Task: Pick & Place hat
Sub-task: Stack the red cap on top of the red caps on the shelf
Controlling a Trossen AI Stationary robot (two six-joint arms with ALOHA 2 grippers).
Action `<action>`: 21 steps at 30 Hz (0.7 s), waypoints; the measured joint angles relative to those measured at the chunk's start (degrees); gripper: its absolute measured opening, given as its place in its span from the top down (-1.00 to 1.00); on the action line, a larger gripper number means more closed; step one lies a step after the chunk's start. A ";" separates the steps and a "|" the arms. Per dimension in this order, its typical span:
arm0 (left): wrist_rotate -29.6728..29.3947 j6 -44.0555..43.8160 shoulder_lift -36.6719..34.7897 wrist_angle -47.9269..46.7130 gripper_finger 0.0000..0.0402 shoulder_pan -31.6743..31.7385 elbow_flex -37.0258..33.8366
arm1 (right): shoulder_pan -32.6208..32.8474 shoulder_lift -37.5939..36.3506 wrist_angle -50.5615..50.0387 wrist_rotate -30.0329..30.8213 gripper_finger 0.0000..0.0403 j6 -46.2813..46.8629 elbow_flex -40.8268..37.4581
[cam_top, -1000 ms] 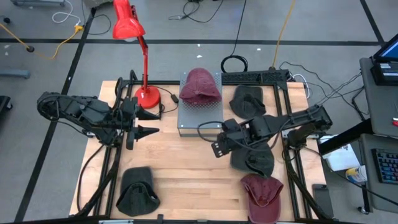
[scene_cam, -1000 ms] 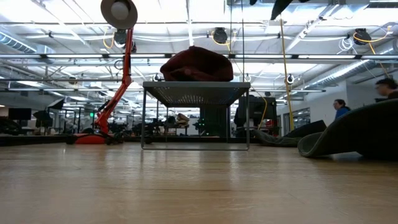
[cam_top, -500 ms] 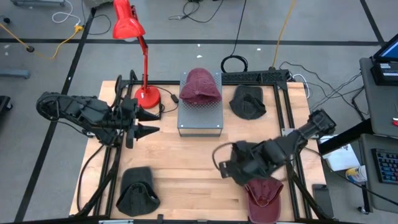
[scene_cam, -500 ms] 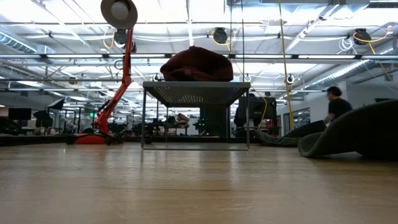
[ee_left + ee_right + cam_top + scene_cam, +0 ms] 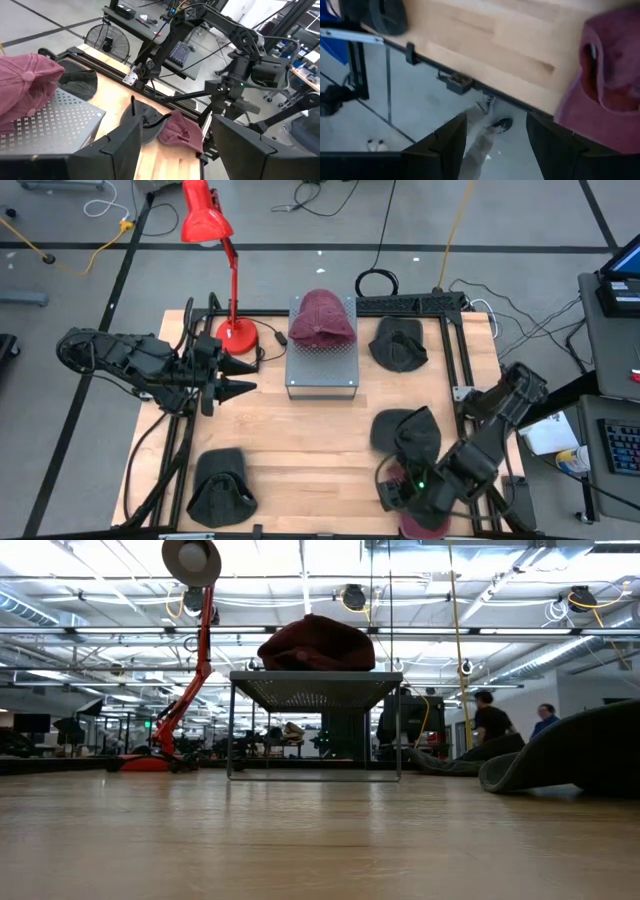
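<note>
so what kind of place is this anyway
Probably a robotics lab or workshop: cables trail over a taped floor, open ceiling ducts and lights run overhead, and a side desk holds a keyboard.

From overhead you look straight down on the whole worktop. Your low camera sits at board level, facing the room. Both show the maroon hat on the metal stand; each wrist camera looks outward.
</note>
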 joint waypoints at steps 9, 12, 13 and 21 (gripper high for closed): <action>0.00 -0.18 -0.02 -0.06 -0.21 0.00 0.00 | 3.40 0.24 8.94 -3.17 0.00 5.93 -9.51; 0.00 0.08 -0.01 -0.08 -0.21 0.00 0.00 | 3.49 0.24 13.82 -3.43 0.00 7.29 -15.36; 0.00 0.29 -0.02 -0.10 -0.21 0.00 0.00 | 3.49 0.27 14.59 -3.44 0.00 7.85 -17.18; -0.01 0.51 -0.02 -0.23 -0.21 0.00 0.00 | 2.30 0.98 17.74 -6.42 0.00 9.43 -24.74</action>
